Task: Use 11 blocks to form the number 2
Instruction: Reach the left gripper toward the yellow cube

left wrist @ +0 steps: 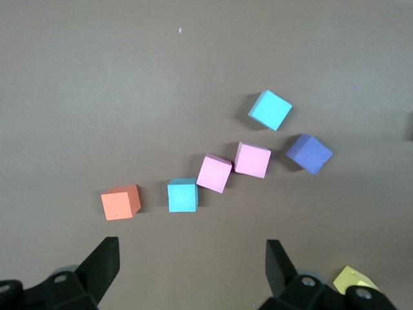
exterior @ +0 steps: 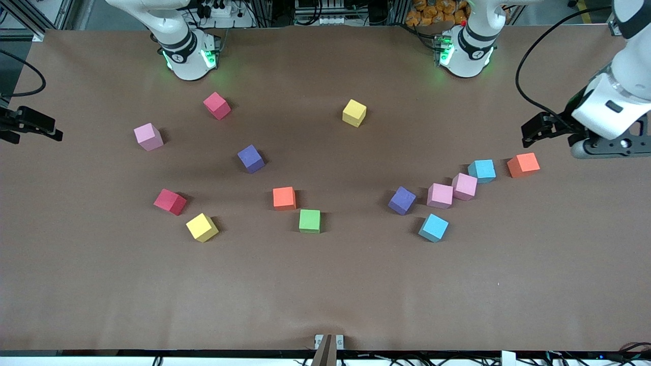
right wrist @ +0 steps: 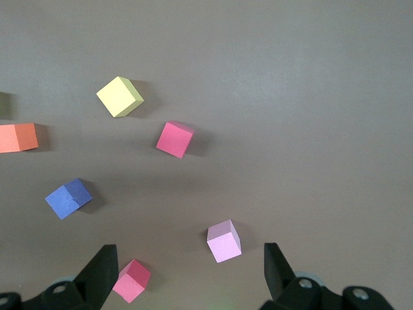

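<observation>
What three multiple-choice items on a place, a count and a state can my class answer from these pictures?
1. Which block lies closest to the left arm's end of the table?
A. orange block
B. green
C. red

2. How many light blue blocks are there?
A. one
B. two
C. four

3. How are the left claw and right claw?
A. both shut on blocks
B. only the left holds a block
C. both open, empty

Answers: 1 A, it lies just under the left claw; 2 B, both near the pink pair; 3 C, each wrist view shows spread fingers with nothing between.
</observation>
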{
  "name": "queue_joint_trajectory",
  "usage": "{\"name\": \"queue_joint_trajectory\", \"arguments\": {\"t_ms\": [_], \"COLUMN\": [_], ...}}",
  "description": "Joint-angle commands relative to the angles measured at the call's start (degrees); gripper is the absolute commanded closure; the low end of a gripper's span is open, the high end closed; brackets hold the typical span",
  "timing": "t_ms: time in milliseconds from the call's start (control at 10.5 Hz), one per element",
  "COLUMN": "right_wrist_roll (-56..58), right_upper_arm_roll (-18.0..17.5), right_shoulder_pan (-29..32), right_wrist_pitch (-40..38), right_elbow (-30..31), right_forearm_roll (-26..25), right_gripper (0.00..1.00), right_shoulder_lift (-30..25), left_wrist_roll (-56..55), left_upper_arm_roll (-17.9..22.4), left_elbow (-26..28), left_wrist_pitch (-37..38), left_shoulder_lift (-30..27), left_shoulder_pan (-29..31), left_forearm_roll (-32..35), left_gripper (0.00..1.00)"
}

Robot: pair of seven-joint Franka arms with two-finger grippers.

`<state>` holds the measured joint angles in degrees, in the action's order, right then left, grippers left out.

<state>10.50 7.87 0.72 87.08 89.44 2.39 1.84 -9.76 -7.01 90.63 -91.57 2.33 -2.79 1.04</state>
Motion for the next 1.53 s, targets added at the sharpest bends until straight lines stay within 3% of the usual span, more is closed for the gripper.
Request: {"name": "queue_joint_trajectory", "arguments": {"t_ms": [0,191,573,1051,1242,1433], "right_wrist_roll": [0.13,0.05,0.05,0.05,0.05,0.05], "right_upper_arm_roll": [-0.32,-0.4,-0.4,-0.67,-0.32,-0.32], "right_shoulder_pan": [0.16,-0.02,0.16,-0.19,0.16,0.24], "right_wrist_pitch": [-0.86,-0.86,-0.94,-0.94,-0.94,-0.94], "right_elbow": [-0.4,-0.58,-0.67,-0.67,-0.84,-0.93], "right_forearm_roll": [0.77,0.77,0.77,0.77,0.77,0.77], "right_gripper": [0.0,0.0,0.0,0.0,0.0,0.0], "right_shoulder_lift": [-0.17,-0.26,-0.52,-0.7,-0.79,-0.61], "left_wrist_roll": [-0.51,-0.78,-23.12,-41.19,-42.71,-32.41], "left_upper_arm_roll": [-3.35,-6.34,-24.59,-38.76,-44.03,-48.34], "left_elbow": [2.18,2.44,10.41,30.62,34.42,34.52], "left_wrist_pitch": [0.25,0.43,0.88,-18.6,-24.42,-26.54], "left_shoulder_lift": [-0.14,1.01,0.84,1.18,1.36,1.28], "left_shoulder_pan": [-0.02,0.07,-0.19,-0.11,0.07,0.59], "left_forearm_roll": [-0.95,-0.95,-0.69,-2.43,-4.91,-4.47], "left_gripper": [0.0,0.0,0.0,0.0,0.0,0.0]}}
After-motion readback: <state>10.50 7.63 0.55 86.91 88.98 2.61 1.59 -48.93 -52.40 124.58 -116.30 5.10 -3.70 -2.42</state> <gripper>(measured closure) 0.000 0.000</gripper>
